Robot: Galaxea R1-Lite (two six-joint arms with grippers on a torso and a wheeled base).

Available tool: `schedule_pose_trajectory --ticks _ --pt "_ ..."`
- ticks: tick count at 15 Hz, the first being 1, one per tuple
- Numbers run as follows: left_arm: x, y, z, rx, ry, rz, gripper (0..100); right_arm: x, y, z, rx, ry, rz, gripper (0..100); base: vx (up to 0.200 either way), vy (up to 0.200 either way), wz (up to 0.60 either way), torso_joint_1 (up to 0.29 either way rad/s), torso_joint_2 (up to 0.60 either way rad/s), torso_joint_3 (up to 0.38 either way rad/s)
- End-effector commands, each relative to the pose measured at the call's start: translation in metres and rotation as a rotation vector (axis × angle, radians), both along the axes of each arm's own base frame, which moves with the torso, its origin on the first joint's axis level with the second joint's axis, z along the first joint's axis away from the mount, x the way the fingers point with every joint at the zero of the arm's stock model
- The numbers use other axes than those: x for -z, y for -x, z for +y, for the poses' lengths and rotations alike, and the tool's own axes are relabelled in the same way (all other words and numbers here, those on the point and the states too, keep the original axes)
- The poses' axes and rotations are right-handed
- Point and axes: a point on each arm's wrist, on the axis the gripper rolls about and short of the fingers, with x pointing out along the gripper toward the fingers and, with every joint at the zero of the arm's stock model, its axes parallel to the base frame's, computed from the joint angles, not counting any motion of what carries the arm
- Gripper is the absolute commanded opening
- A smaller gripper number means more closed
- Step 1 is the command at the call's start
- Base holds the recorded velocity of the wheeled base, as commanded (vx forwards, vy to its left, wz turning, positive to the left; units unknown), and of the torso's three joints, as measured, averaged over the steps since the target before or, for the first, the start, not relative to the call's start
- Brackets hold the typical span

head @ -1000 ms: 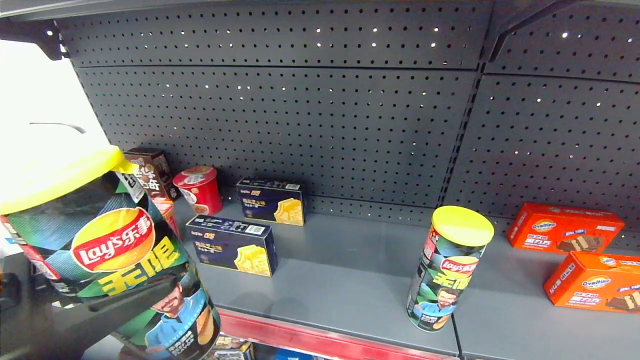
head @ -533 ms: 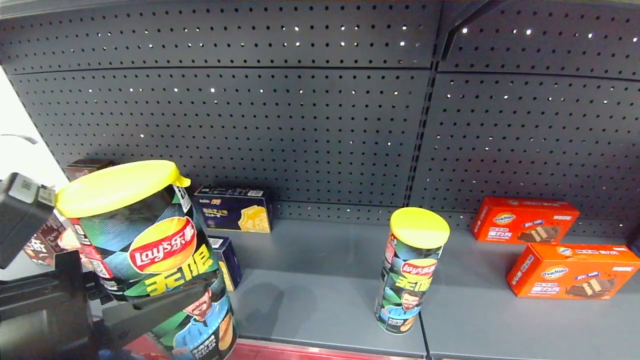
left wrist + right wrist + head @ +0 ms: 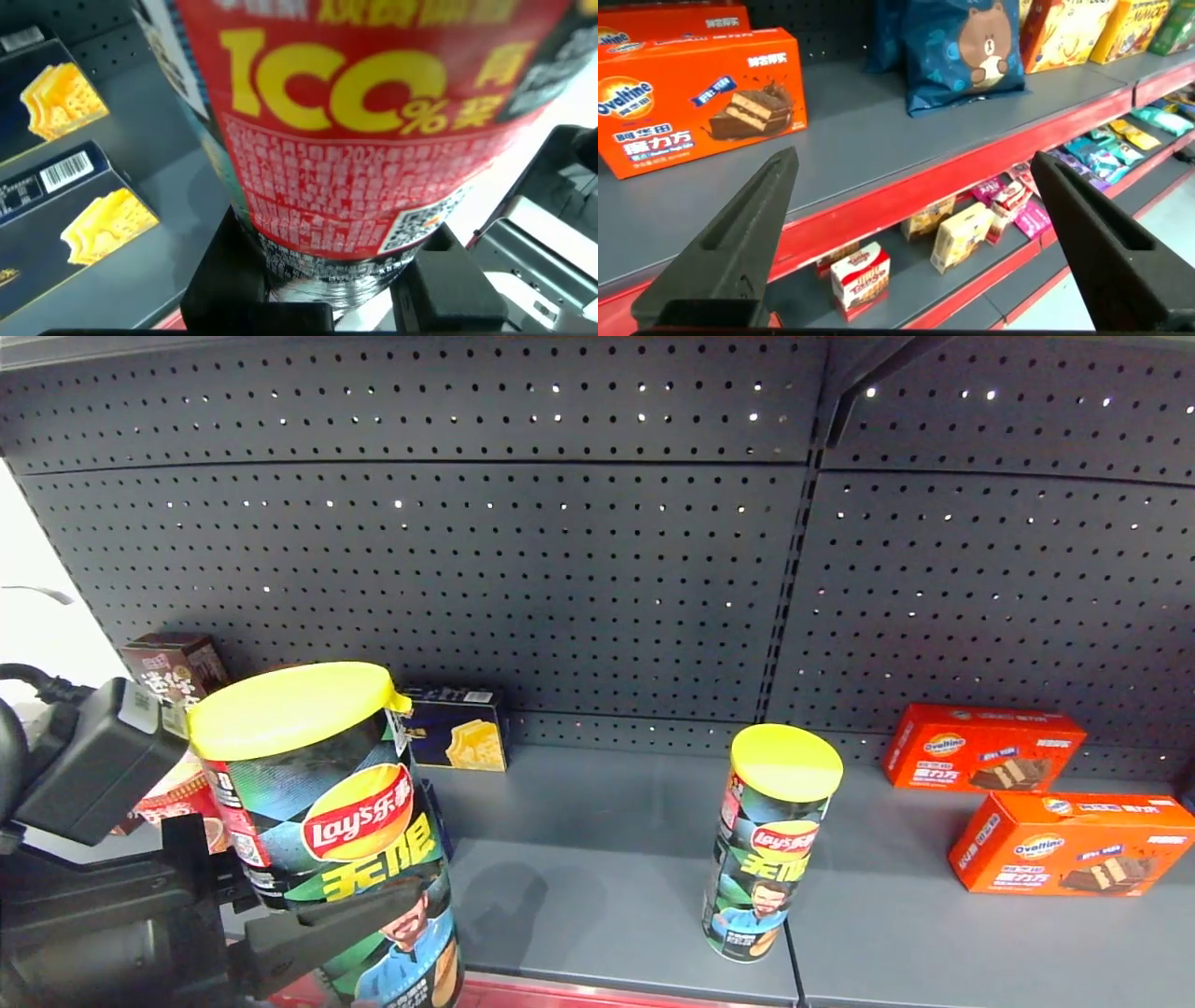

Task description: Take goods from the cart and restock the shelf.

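My left gripper is shut on the lower body of a chips can with a yellow lid, held upright at the shelf's front edge on the left. In the left wrist view the can stands between the two black fingers, its base low between them. A second, identical can stands upright on the grey shelf, to the right of the held one with a bare stretch between them. My right gripper is open, nothing in it, in front of a shelf edge.
Dark blue boxes lie behind and beside the held can. A brown box and a red cup stand far left. Two orange boxes lie at the right. A blue bag stands near the orange box.
The head camera swung right a second ago. Since then the held can has moved right and slightly lower, closer to the standing can. Still shut on the can.
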Motion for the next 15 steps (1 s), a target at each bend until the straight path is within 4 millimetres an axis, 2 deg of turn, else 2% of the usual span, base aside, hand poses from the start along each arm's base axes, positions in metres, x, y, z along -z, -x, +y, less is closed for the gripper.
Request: schedule_pose_trajectory --ticks 1,3,5,12,15 --pt "0.001 -0.004 -0.004 0.011 -0.008 0.014 0 0.000 0.000 0.000 -0.006 0.000 0.002 100 0.000 0.000 0.00 0.000 0.00 0.000" --pt "0.002 -0.010 -0.009 0.018 -0.017 0.026 0 0.000 0.000 0.000 -0.008 0.000 0.002 100 0.000 0.000 0.00 0.000 0.00 0.000" --pt "-0.001 -0.018 -0.013 0.016 -0.012 0.018 0 -0.001 0.000 0.000 -0.026 0.001 0.004 100 0.000 0.000 -0.60 0.002 0.00 0.000" --pt "-0.002 -0.033 -0.021 0.006 0.012 -0.011 0 -0.001 0.000 0.001 -0.028 0.000 0.003 100 0.000 0.000 0.00 0.000 0.00 0.000" --pt "0.000 -0.066 -0.038 0.109 0.073 -0.030 0 -0.001 0.000 0.001 -0.028 0.000 0.003 100 0.000 0.000 0.00 0.000 0.00 0.000"
